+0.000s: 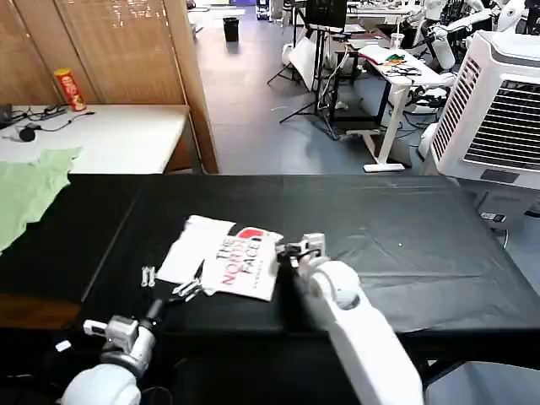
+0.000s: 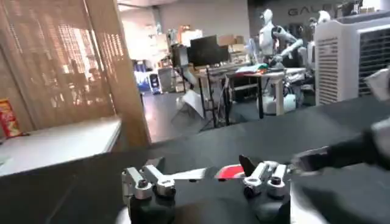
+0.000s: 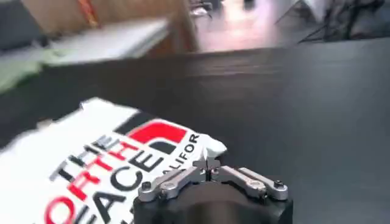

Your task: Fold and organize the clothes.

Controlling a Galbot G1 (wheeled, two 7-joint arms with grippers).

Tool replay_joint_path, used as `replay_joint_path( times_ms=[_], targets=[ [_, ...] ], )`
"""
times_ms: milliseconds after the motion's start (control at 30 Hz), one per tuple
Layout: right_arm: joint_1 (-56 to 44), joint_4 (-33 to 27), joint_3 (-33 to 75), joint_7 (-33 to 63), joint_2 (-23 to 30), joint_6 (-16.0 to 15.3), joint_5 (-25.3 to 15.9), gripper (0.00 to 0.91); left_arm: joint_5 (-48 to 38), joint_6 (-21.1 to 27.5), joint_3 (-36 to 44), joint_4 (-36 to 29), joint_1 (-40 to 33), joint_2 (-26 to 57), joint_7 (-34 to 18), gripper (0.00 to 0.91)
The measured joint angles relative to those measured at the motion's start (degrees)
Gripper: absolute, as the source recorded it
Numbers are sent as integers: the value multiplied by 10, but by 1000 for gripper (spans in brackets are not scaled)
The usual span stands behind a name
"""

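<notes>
The clothes are one folded white T-shirt (image 1: 221, 256) with its red-and-black "THE NORTH FACE" print facing up, lying on the black table (image 1: 396, 228) near the front edge. My right gripper (image 1: 294, 248) is shut on the shirt's right edge. In the right wrist view its tips (image 3: 208, 162) meet at the corner of the T-shirt (image 3: 103, 158), and the cloth is pinched between them. My left gripper (image 1: 177, 287) stands open at the shirt's front left corner. In the left wrist view this gripper (image 2: 200, 175) spreads wide, with the T-shirt's edge (image 2: 192, 174) lying low between the fingers.
A pale green garment (image 1: 29, 190) hangs over the table's far left end. Behind it a white table (image 1: 118, 135) carries a red can (image 1: 70, 89). A white air cooler (image 1: 498, 101) stands at the back right. The black cloth to the right of the shirt is bare.
</notes>
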Motion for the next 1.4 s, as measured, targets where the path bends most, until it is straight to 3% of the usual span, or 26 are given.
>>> replay_joint_path(
  times_ms=[67, 233, 467, 700, 933, 1200, 1400],
  targets=[
    [-3, 6, 2, -11, -20, 14, -21, 878, -6, 0, -1, 2, 0, -3, -6, 878],
    [-35, 46, 3, -60, -72, 93, -98, 878, -24, -3, -7, 11, 3, -8, -15, 878],
    [-125, 148, 22, -36, -134, 182, -109, 878, -48, -41, -11, 31, 3, -15, -14, 878],
    [-255, 233, 49, 35, -131, 279, -129, 878, -57, -63, -4, 33, 19, -16, -46, 878],
    [-399, 285, 83, 51, -113, 361, -178, 878, -60, -91, -20, 31, 52, -12, -47, 878],
    [-522, 339, 126, 83, -98, 382, -199, 878, -59, -106, -24, 12, 116, -14, -97, 878],
    [-602, 383, 128, 114, -90, 357, -196, 878, -84, -86, -41, -16, 172, -9, -101, 878]
  ],
)
